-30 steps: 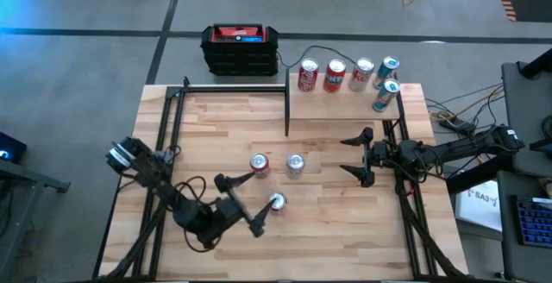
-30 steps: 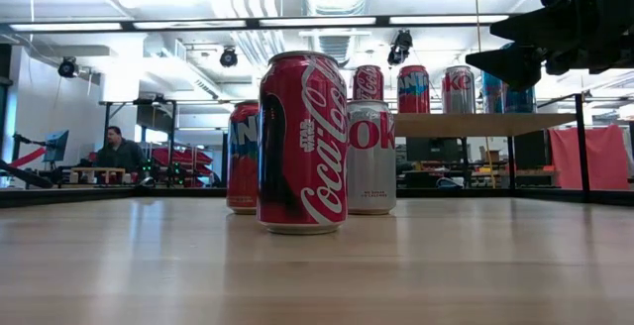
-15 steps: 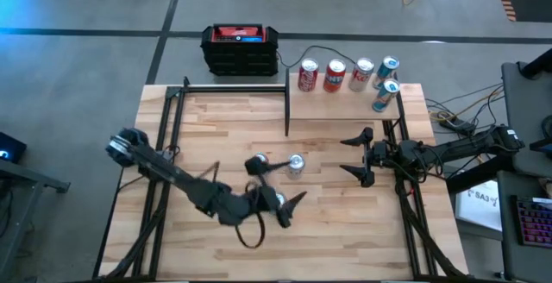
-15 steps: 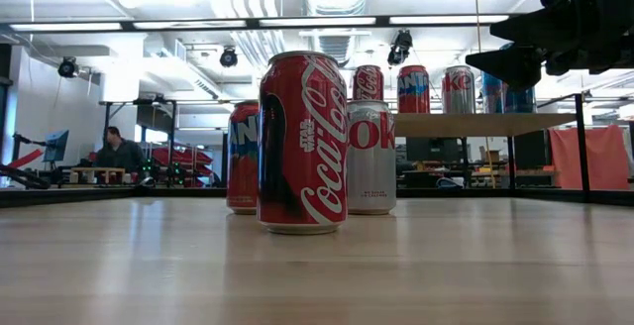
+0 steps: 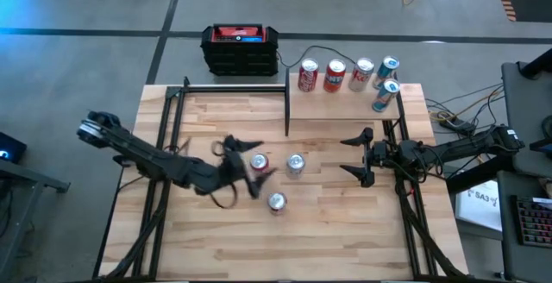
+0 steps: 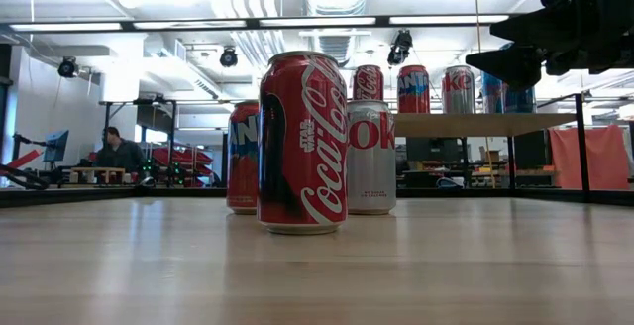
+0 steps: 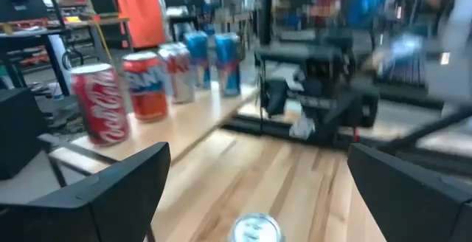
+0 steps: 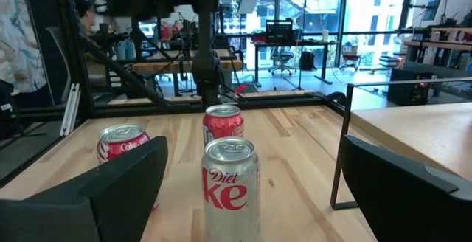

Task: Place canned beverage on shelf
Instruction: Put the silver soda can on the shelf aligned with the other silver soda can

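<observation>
Left tool (image 5: pixel 244 164) fingers apart, above red can (image 5: pixel 259 163); rigid but dentable, smooth, likely full — grip mid-body across sides, then shelf (image 5: pixel 345 110).

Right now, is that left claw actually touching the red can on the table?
No. In the high view the open left gripper straddles the red can from above, and looking straight down hides its height, but it is well above the can, not touching it.

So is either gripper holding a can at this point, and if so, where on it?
Nothing is held. The left gripper is open above the red can, and the right gripper waits open beside the shelf.
</observation>
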### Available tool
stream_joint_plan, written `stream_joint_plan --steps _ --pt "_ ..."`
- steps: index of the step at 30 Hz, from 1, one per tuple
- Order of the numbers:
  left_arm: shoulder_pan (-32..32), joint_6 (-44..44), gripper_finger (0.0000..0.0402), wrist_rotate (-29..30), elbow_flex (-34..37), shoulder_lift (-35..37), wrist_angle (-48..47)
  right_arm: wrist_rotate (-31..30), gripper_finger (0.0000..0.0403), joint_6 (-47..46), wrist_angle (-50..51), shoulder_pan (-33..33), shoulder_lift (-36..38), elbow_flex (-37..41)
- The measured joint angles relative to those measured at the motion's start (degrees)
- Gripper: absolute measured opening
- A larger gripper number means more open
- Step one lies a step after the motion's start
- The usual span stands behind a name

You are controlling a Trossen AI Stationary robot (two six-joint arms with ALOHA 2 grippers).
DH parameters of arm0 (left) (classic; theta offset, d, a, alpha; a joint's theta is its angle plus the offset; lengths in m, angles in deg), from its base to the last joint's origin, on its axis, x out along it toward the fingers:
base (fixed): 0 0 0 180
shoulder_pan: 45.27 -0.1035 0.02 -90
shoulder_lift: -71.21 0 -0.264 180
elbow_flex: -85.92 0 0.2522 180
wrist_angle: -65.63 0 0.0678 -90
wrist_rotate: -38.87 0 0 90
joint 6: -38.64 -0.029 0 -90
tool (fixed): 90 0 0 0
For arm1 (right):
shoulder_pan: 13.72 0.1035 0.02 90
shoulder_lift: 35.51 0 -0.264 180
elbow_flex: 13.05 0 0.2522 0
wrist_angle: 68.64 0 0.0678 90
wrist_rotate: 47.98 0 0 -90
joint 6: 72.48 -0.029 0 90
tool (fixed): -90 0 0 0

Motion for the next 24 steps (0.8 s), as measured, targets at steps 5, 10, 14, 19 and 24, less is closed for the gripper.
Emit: stream_joint_plan --steps 5,10,14,19,24 --pt "0.0 0.0 0.0397 -0.2 11.9 9.9 5.9 0.0 0.0383 0.0 0.0 0.0 0.0 0.0" --pt "0.0 0.5 0.0399 -0.2 18.9 18.3 6.5 0.0 0.0383 0.0 0.0 0.0 0.0 0.0" --pt "0.0 0.3 0.04 -0.2 23.0 23.5 6.2 0.0 0.0383 0.0 0.0 0.0 0.0 0.0" --pt "0.0 0.0 0.04 -0.2 27.9 29.0 6.1 0.0 0.0383 0.0 0.0 0.0 0.0 0.0" --pt "0.0 0.0 0.04 -0.2 33.1 35.3 6.2 0.0 0.0383 0.0 0.0 0.0 0.0 0.0"
